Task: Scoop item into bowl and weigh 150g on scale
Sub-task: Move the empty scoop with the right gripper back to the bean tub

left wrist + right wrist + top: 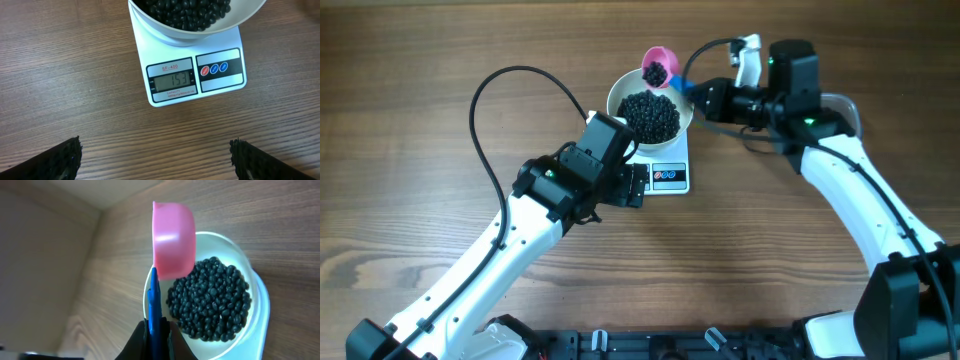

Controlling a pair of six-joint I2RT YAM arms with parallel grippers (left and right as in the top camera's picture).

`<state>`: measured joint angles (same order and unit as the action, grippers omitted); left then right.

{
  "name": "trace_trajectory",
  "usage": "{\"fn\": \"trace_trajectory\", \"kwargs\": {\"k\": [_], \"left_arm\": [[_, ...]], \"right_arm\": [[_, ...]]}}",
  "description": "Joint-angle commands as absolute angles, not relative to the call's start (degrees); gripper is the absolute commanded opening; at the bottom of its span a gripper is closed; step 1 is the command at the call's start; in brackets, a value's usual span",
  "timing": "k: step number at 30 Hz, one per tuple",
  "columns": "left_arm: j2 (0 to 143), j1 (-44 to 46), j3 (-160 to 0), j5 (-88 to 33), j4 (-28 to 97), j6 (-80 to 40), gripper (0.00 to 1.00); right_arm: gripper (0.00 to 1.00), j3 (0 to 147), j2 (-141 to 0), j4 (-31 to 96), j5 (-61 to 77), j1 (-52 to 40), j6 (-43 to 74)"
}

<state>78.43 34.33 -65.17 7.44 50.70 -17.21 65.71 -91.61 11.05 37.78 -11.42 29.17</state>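
Overhead view: the white bowl (pixel 616 98) sits on the digital kitchen scale (pixel 670 178) just above the middle of the frame, heaped with black beans (pixel 652 115). The right gripper (pixel 705 98) reaches in from the upper right, its jaws clamped tight on the blue handle (pixel 682 82) of a pink scoop (pixel 658 62). The scoop hangs at the bowl's upper rim, and a few beans show dark inside its cup. The right wrist view shows the scoop's pink outer shell at upper centre, overlapping the bowl's edge, with the bean pile just to its lower right and the handle running down into the closed fingers (pixel 172 347) at the bottom edge. The left gripper (pixel 635 185) hovers at the scale's lower left corner above the wooden table (pixel 420 120), its jaws spread wide with nothing between them. In the left wrist view its two dark fingertips sit in the bottom corners, well apart, with the scale above them. Its display (pixel 172 80) reads 153, beside one red and two blue buttons (pixel 214 69), and the bowl's underside covers the top of the platform.
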Motion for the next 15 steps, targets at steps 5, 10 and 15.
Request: {"fn": "trace_trajectory", "kwargs": {"k": [5,10,15], "left_arm": [[78.8,33.8,-64.8,7.1,50.5,-16.7,1.00],[78.8,33.8,-64.8,7.1,50.5,-16.7,1.00],[78.8,33.8,-64.8,7.1,50.5,-16.7,1.00]], "right_arm": [[0.04,65.9,-89.6,10.6,47.8,-1.0,34.6],[0.04,65.9,-88.8,14.2,49.4,6.8,34.5],[0.04,65.9,-87.9,21.1,49.4,16.1,31.5]]}}
